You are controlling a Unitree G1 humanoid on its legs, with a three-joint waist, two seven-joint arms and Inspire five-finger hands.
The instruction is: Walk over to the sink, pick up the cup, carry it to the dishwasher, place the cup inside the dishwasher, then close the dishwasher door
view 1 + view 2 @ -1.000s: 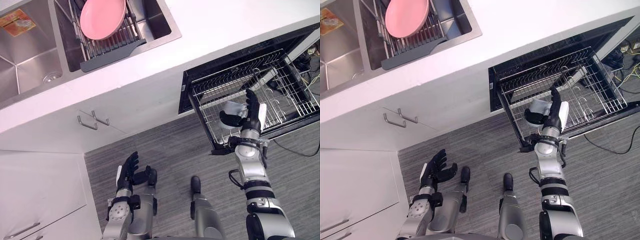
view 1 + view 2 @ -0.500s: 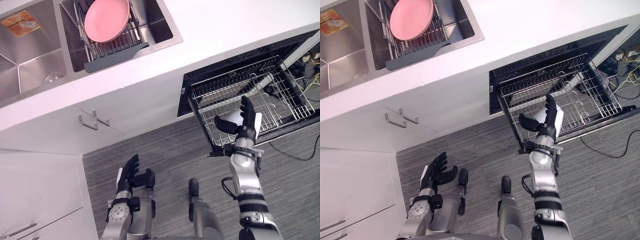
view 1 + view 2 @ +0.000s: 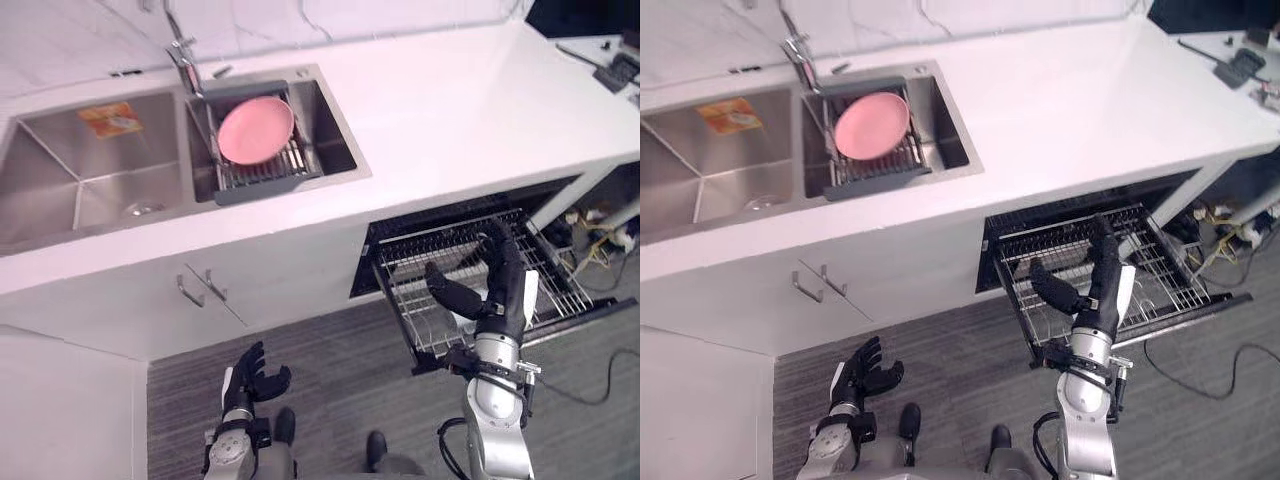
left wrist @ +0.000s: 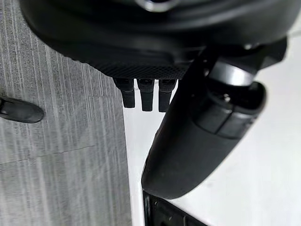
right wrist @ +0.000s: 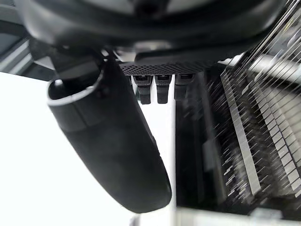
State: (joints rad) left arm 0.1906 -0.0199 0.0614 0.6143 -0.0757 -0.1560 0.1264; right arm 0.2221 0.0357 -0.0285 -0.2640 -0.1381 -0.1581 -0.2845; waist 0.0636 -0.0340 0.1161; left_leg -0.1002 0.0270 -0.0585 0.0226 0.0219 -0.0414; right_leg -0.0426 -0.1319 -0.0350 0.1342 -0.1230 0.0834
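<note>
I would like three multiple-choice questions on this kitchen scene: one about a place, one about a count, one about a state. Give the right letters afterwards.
1. Where is the pink plate?
A. on the floor
B. in the drying rack in the sink
C. in the dishwasher

2. How many handles show on the white cabinet front below the sink?
A. none
B. four
C. two

3. How is the right hand?
A. open, above the pulled-out dishwasher rack
B. shut on the plate
C. flat on the counter

Answers: 1 B, the plate leans in the grey rack. 2 C, two metal handles sit side by side. 3 A, its fingers are straight and its thumb is spread.
</note>
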